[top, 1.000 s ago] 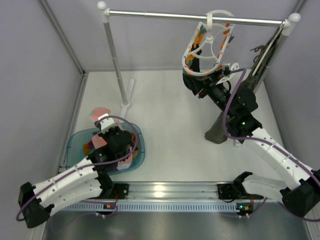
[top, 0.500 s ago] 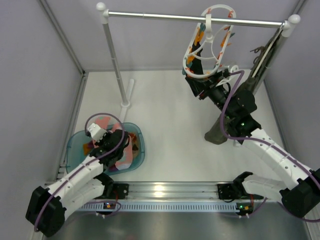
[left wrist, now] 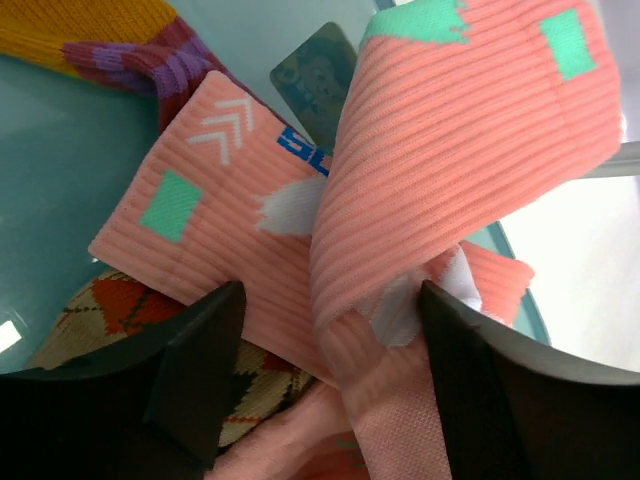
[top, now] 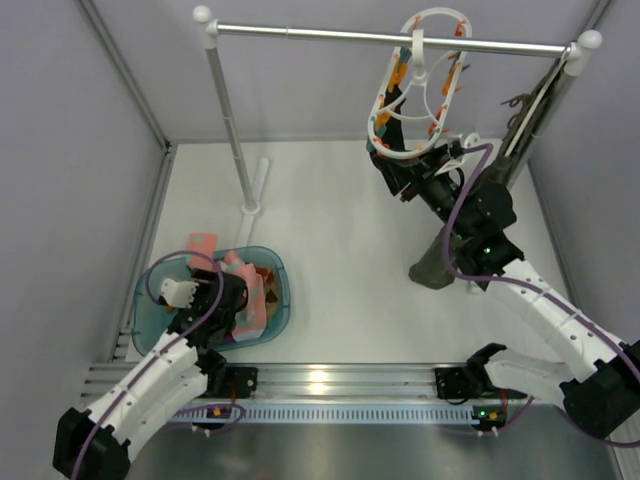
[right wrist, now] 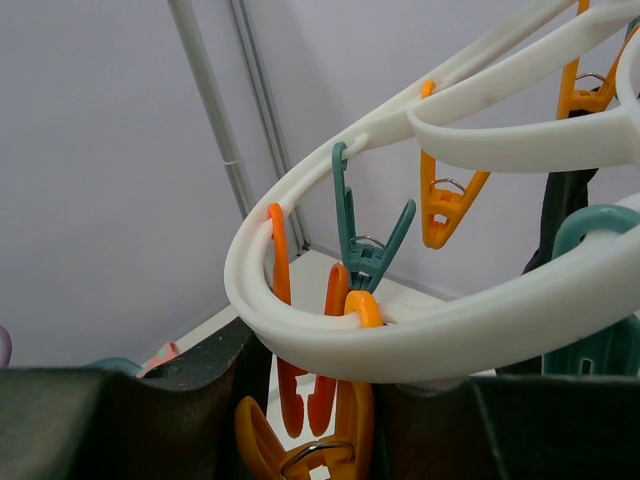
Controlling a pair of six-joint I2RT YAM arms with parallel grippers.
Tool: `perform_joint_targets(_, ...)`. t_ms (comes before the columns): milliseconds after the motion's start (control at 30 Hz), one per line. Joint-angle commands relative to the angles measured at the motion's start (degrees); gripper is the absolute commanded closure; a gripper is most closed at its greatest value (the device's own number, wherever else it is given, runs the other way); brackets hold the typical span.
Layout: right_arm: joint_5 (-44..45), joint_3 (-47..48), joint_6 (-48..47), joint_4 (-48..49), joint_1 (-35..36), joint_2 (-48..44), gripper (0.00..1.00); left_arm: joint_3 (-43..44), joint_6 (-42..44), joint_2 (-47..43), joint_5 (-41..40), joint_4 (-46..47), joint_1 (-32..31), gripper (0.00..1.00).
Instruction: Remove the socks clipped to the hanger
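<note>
A white worktop (top: 340,260) is boxed in by pale grey walls (top: 60,150), with a metal rail (top: 390,37) on posts across the back. The hanger (top: 415,95), a white looped frame with orange and teal clips, hangs tilted from the rail, right of centre. The right hand (top: 390,160) reaches up to its lower rim. In the wrist view its dark fingers (right wrist: 180,410) sit closed about the rim and an orange clip (right wrist: 345,420).

At front left, a teal basin (top: 150,290) holds the socks (top: 248,290), pink ones with teal patches on top. The left hand (top: 230,300) hovers over the basin with its fingers spread, and a folded pink sock lies loose between them.

A dark olive garment (top: 436,265) drapes from the rail's right end down to the worktop.
</note>
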Motion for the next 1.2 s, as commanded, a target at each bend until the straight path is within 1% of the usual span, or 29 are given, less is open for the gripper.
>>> perform_joint_targets(0, -3.2, -1.2, 0.7, -1.2, -0.5, -1.2, 0.89, 3.5, 2.3, -2.2, 1.7, -2.8, 0.2, 0.24)
perform_joint_targets(100, -3.3, -1.1, 0.7, -2.0, -0.9, -1.9, 0.87, 6.9, 7.9, -6.1, 1.7, -3.0, 0.2, 0.05)
perform_joint_targets(133, -3.4, -1.2, 0.7, -2.1, -1.0, -2.1, 0.87, 8.1, 10.0, -7.0, 1.6, -2.9, 0.3, 0.02)
perform_joint_targets(167, -3.5, -1.2, 0.6, -2.7, -1.1, -2.5, 0.86, 9.4, 15.2, -8.2, 2.1, -2.9, 0.3, 0.02)
perform_joint_targets(300, -4.4, -1.0, 0.4, -4.4, -1.4, -3.8, 0.84, 18.9, 29.4, -7.8, 5.2, -2.9, 0.3, 0.02)
perform_joint_targets(333, -4.8, -1.0, 0.4, -4.9, -1.4, -4.0, 0.79, 20.3, 33.8, -7.6, 6.4, -2.7, 0.2, 0.02)
perform_joint_targets(367, -5.4, -1.0, 0.3, -5.4, -1.4, -4.8, 0.74, 21.5, 35.2, -6.9, 9.3, -2.6, 0.2, 0.01)
perform_joint_targets(400, -5.6, -1.2, 0.2, -6.2, -1.6, -5.2, 0.66, 23.9, 36.8, -6.2, 11.2, -2.0, 0.2, 0.01)
perform_joint_targets(433, -5.6, -1.4, 0.3, -6.6, -1.6, -5.7, 0.51, 25.0, 41.1, -5.5, 14.0, 0.6, 0.2, 0.01)
perform_joint_targets(467, -5.6, -1.9, 0.2, -7.0, -1.6, -6.9, 0.49, 26.0, 42.2, -4.7, 16.3, 1.6, 0.2, 0.01)
perform_joint_targets(500, -5.6, -2.2, 0.2, -7.7, -1.5, -7.6, 0.47, 27.7, 44.0, -2.6, 21.4, 3.7, 0.1, 0.01)
perform_joint_targets(533, -5.5, -2.4, 0.0, -8.8, -1.5, -8.3, 0.42, 28.1, 45.9, -1.4, 24.3, 6.2, 0.1, 0.01)
perform_joint_targets(567, -5.6, -2.5, 0.0, -9.8, -1.5, -9.4, 0.39, 28.6, 49.8, 0.3, 27.3, 12.6, 0.1, 0.02)
perform_joint_targets(600, -5.6, -2.5, -0.3, -11.5, -1.6, -10.0, 0.3, 28.7, 51.7, 3.3, 35.7, 16.3, 0.1, 0.01)
perform_joint_targets(633, -5.7, -2.5, -0.2, -12.4, -1.5, -10.6, 0.25, 28.8, 55.7, 5.4, 40.4, 20.1, 0.1, 0.01)
perform_joint_targets(667, -5.8, -2.1, -0.3, -13.4, -1.6, -11.8, 0.2, 29.3, 57.3, 7.5, 45.7, 28.6, 0.2, 0.01)
perform_joint_targets(700, -5.9, -1.9, -0.5, -14.2, -1.6, -12.3, 0.19, 29.5, 58.3, 12.4, 53.7, 33.1, 0.1, 0.01)
perform_joint_targets(733, -6.4, -1.5, -1.0, -16.7, -1.5, -13.2, 0.17, 29.7, 59.7, 15.0, 57.6, 37.7, 0.1, 0.02)
perform_joint_targets(767, -6.7, -0.8, -1.4, -17.9, -1.6, -13.6, 0.17, 30.8, 60.7, 17.7, 60.9, 45.1, 0.0, 0.02)
perform_joint_targets(800, -7.1, -0.4, -1.6, -19.4, -1.7, -14.0, 0.15, 31.6, 61.7, 20.9, 63.4, 48.7, 0.1, 0.01)
perform_joint_targets(833, -8.7, 0.0, -2.1, -22.1, -1.5, -14.8, 0.09, 32.8, 63.7, 26.4, 68.3, 51.5, 0.1, 0.01)
perform_joint_targets(867, -10.0, 0.8, -2.6, -23.8, -1.6, -15.1, 0.06, 34.8, 64.7, 29.4, 70.2, 54.4, 0.0, 0.01)
perform_joint_targets(900, -11.6, 1.1, -3.6, -25.3, -1.6, -15.4, 0.01, 35.9, 65.6, 32.0, 71.8, 59.6, 0.1, 0.02)
perform_joint_targets(933, -13.5, 1.6, -4.1, -26.9, -1.6, -15.7, 0.01, 37.2, 67.0, 37.3, 74.5, 61.8, 0.1, 0.01)
perform_joint_targets(967, -17.6, 2.3, -4.4, -30.2, -1.5, -16.5, 0.0, 40.0, 67.5, 39.8, 76.1, 64.1, 0.1, 0.01)
perform_joint_targets(1033, -21.9, 2.9, -5.5, -32.5, -1.6, -17.2, 0.01, 43.2, 67.6, 45.1, 78.1, 69.1, 0.4, 0.02)
perform_joint_targets(1067, -25.9, 3.4, -5.6, -34.5, -1.6, -17.9, 0.01, 46.9, 67.4, 50.0, 81.4, 70.8, 0.8, 0.02)
perform_joint_targets(1133, -30.8, 3.9, -6.9, -36.7, -1.6, -18.9, 0.0, 51.2, 66.5, 55.6, 81.7, 73.0, 1.7, 0.01)
perform_joint_targets(1167, -32.1, 4.1, -7.1, -37.4, -1.6, -19.3, 0.01, 56.4, 66.3, 58.2, 83.0, 73.4, 1.9, 0.01)
